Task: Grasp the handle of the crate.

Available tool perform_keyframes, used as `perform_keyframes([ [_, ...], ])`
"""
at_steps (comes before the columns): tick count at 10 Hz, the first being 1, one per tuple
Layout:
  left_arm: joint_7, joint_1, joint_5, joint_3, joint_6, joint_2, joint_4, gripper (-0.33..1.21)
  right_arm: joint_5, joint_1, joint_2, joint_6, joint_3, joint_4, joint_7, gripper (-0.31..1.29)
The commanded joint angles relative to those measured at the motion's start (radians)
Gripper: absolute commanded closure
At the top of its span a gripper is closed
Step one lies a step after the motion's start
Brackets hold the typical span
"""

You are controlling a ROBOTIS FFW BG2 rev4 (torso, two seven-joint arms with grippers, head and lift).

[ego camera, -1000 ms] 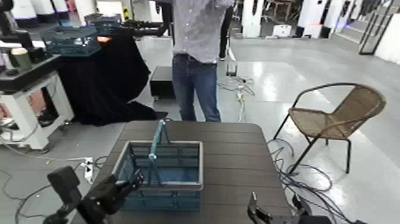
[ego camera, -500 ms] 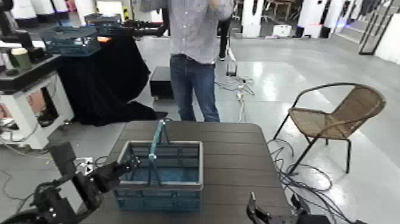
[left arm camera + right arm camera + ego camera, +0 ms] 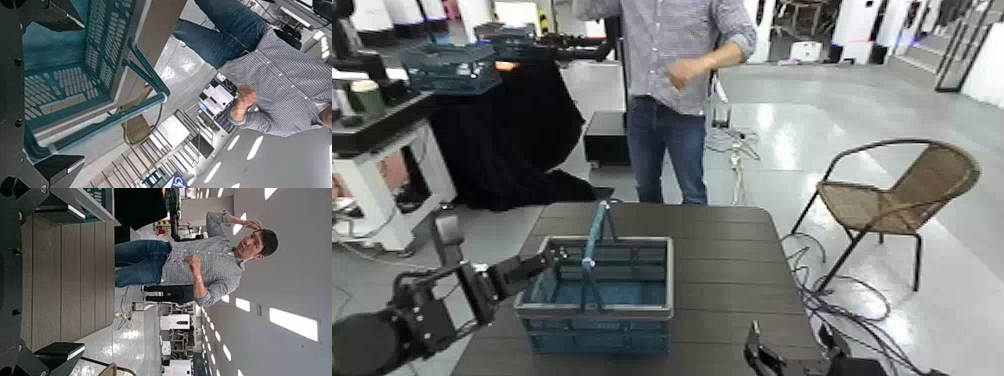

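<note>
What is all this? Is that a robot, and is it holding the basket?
Yes, it's a robot with two arms. One picture looks down from its head; two more come from cameras on its wrists, so they look tipped sideways.

On the brown table stands a blue basket with a grey rim. Its handle is raised.

The robot's left hand is over the basket's side, near the handle. It is open and holds nothing. The right hand waits at the near end of the table, to the right of the basket.

The person behind the table is standing. The robot's job is to grab the handle.
</note>
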Motion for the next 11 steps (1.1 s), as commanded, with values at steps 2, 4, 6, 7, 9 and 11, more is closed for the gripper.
perform_keyframes([
  [2,-0.033,-0.174,0.103,-0.137,0.019,0.023,0.174,0.11,-0.010,-0.011,-0.004,-0.002,0.010,0.006,0.001,0.15],
  [4,-0.068,-0.268,0.146,-0.212,0.039,0.018,0.294,0.11,-0.013,-0.015,-0.007,-0.002,0.013,0.009,0.001,0.15],
  [6,-0.105,-0.361,0.183,-0.309,0.066,0.012,0.407,0.11,-0.016,-0.020,-0.008,-0.005,0.016,0.014,0.002,0.15],
  [7,-0.134,-0.404,0.194,-0.351,0.085,0.006,0.464,0.11,-0.017,-0.025,-0.010,-0.005,0.020,0.014,0.002,0.15],
  [9,-0.163,-0.466,0.229,-0.415,0.091,-0.002,0.539,0.11,-0.022,-0.029,-0.011,-0.008,0.024,0.019,0.002,0.15],
  [11,-0.198,-0.519,0.232,-0.459,0.091,-0.006,0.596,0.11,-0.024,-0.032,-0.011,-0.009,0.029,0.022,0.004,0.15],
])
